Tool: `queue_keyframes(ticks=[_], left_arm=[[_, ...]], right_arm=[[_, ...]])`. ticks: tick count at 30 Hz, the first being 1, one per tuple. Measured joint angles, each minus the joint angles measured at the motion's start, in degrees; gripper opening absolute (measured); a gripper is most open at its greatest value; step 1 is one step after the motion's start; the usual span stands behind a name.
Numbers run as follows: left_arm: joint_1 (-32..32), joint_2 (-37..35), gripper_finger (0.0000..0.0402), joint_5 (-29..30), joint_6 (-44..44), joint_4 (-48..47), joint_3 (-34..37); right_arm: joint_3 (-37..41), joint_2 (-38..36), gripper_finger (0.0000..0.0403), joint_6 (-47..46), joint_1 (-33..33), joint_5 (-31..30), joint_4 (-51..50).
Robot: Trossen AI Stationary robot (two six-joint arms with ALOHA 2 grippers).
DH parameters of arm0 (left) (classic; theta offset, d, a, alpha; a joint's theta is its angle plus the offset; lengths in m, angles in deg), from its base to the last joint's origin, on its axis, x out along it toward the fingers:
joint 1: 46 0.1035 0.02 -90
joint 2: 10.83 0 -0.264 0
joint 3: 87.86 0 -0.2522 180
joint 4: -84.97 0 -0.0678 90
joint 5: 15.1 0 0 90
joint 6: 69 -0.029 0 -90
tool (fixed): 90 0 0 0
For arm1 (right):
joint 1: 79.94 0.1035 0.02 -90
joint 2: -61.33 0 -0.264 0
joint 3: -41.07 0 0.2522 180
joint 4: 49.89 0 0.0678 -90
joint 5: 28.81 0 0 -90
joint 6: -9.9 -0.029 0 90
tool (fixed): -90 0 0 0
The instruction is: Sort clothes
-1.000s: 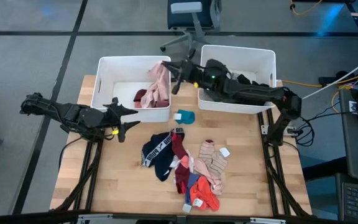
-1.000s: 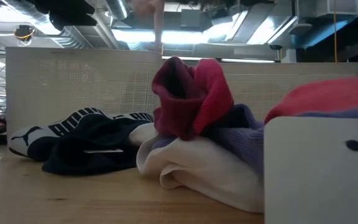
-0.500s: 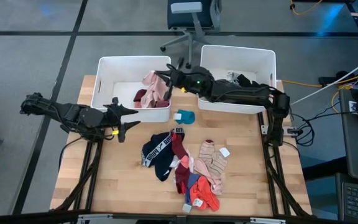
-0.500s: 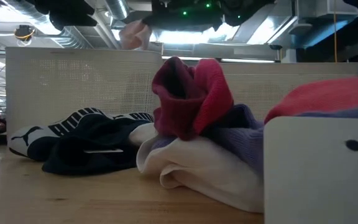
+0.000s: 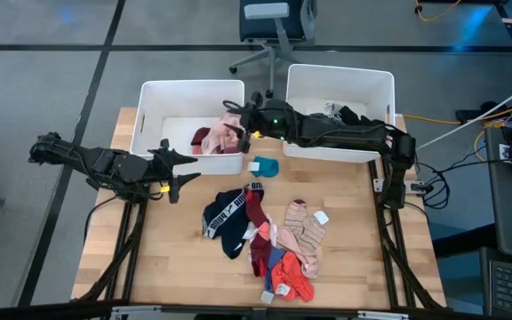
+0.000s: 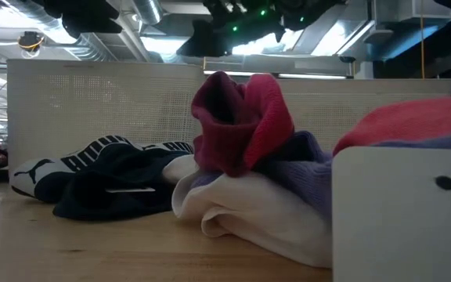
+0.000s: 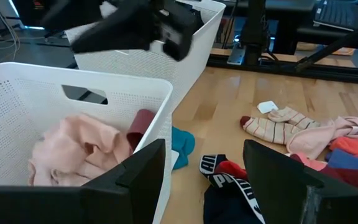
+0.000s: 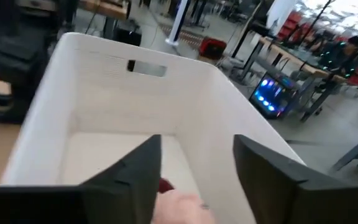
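The clothes lie in a heap (image 5: 269, 240) in the middle of the table: a black piece with a white lettered band (image 5: 225, 213), maroon, pink, striped and red ones. A teal piece (image 5: 265, 165) lies alone in front of the bins. A pink garment (image 7: 79, 146) rests inside the left white bin (image 5: 163, 93) beside a maroon one (image 7: 143, 124). My right gripper (image 5: 238, 133) hovers open over that bin's right end, with the pink garment (image 8: 179, 208) below it. My left gripper (image 5: 185, 171) stands open in front of the left bin, holding nothing.
The right white bin (image 5: 380, 84) holds dark and white pieces (image 5: 349, 114). My right arm (image 5: 336, 133) stretches across the gap between the two bins. In the low view a white tag or box (image 6: 402, 211) stands close at the right, in front of the heap (image 6: 241, 121).
My right gripper has carried the pink garment toward the table's left and near side, over the left bin, and let it go. The garment, which hung below the fingers, now lies bunched in the bin beside the maroon piece.
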Motion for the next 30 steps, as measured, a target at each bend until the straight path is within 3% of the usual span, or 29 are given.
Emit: queue_keyframes(ticks=[6,13,18,22,30], left_arm=[[0.0,0.0,0.0208,0.0,-0.05,-0.07,0.0],[0.0,0.0,0.0208,-0.02,0.73,-1.74,0.0],[0.0,-0.02,0.0208,-0.02,1.01,-1.51,0.0],[0.01,-0.02,0.0208,-0.01,1.37,-2.01,0.0],[0.0,-0.02,0.0208,0.0,2.91,-3.06,0.0]], right_arm=[[-0.11,-6.96,0.0243,-0.13,4.81,-1.62,-15.1],[-0.13,-16.71,0.0242,-9.28,14.56,-0.36,-42.82],[-0.09,-18.8,0.0242,-19.38,23.27,0.13,-59.81],[3.06,-18.82,0.0241,-25.45,30.1,-0.5,-62.56],[18.54,-18.75,0.0241,-35.01,37.97,-0.57,-51.52]])
